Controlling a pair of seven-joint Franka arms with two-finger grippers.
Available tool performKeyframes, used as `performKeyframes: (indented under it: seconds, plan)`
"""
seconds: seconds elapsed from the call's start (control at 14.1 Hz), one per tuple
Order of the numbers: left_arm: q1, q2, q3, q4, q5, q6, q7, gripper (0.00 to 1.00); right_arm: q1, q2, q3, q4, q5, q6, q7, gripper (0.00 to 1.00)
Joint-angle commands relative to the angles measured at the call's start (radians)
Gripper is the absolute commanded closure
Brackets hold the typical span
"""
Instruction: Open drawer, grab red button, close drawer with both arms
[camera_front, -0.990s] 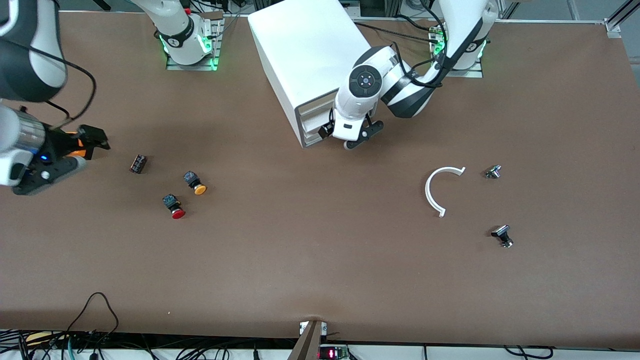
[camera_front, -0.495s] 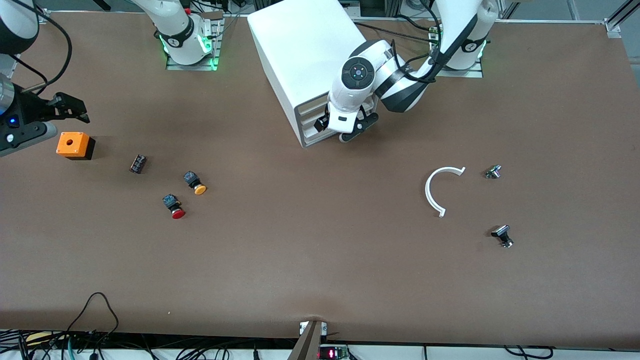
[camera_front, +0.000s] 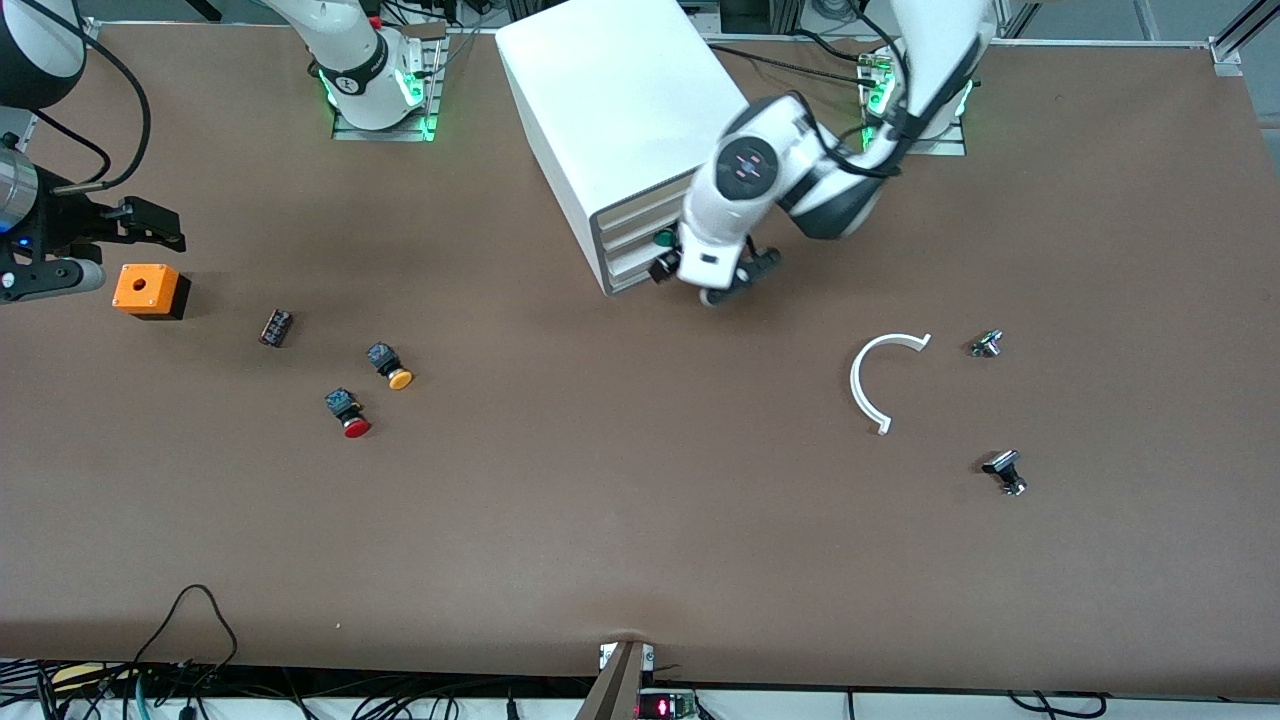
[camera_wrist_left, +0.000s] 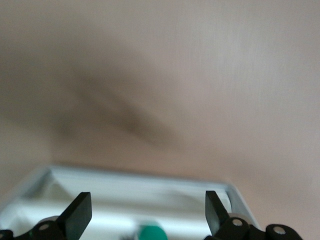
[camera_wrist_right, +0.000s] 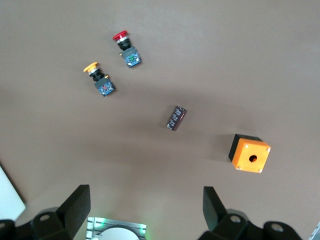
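The white cabinet stands at the robots' edge of the table. One drawer is closed, with a green-capped part at its front. My left gripper is in front of that drawer, open and empty; in the left wrist view its fingers straddle the drawer's front rim without touching it. The red button lies on its side on the table toward the right arm's end, also in the right wrist view. My right gripper hovers open and empty near the orange box.
An orange-yellow-capped button and a small black cylinder lie near the red button. A white curved piece and two small metal parts lie toward the left arm's end.
The right gripper let go of the orange box and lifted off it. The left gripper stayed at the cabinet front; the drawer now shows a green-capped part.
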Motion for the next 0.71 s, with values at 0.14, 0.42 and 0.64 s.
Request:
performKeyframes:
  seconds: [0.14,0.42,0.64]
  plan:
    - [0.141,-0.157,0.061,-0.009,-0.005,-0.096,0.168,0.00,-0.005,-0.009,0.001,0.017,0.000,-0.001,0.053,0.00]
    - [0.202,-0.246,0.086,-0.007,-0.007,-0.156,0.221,0.00,-0.005,-0.005,0.001,0.040,-0.001,-0.003,0.097,0.00]
    - [0.240,-0.286,0.132,0.049,-0.007,-0.272,0.293,0.00,-0.003,-0.005,0.001,0.041,-0.001,0.005,0.108,0.00]
